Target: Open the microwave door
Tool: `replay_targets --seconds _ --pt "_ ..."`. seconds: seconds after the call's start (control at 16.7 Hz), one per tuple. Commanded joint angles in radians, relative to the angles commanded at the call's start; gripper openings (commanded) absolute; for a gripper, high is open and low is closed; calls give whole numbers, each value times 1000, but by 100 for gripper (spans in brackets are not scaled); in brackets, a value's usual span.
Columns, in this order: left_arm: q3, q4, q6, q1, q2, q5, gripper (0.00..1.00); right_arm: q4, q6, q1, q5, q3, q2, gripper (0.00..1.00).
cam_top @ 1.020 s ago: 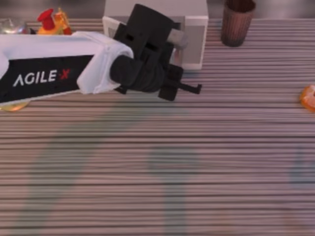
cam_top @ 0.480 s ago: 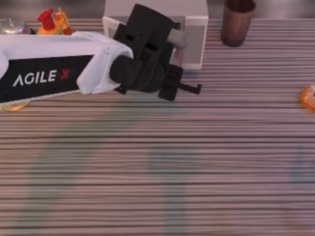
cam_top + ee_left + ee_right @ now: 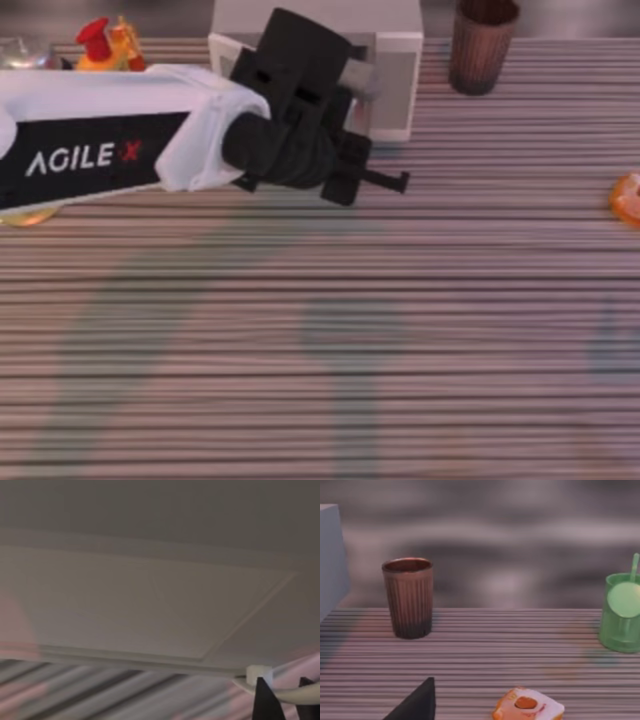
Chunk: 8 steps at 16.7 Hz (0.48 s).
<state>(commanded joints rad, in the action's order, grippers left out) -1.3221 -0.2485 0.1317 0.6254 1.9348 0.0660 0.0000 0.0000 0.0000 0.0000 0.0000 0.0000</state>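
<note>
Left claw (image 3: 282, 700) pinches the microwave door (image 3: 150, 610) handle (image 3: 280, 692) at its edge.

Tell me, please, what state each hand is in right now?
Left hand: at the microwave door, fingers either side of its white handle; a firm grip cannot be told.
Right hand: only a dark tip shows; state cannot be told.
</note>
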Motion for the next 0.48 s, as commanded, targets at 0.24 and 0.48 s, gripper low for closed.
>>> replay_targets --seconds 0.24,0.48 --pt "26 12 -38 -17 -23 -22 0 0 0 0 0 0 0 100" --pt "35 13 -48 -22 -25 -28 0 0 0 0 0 0 0 100"
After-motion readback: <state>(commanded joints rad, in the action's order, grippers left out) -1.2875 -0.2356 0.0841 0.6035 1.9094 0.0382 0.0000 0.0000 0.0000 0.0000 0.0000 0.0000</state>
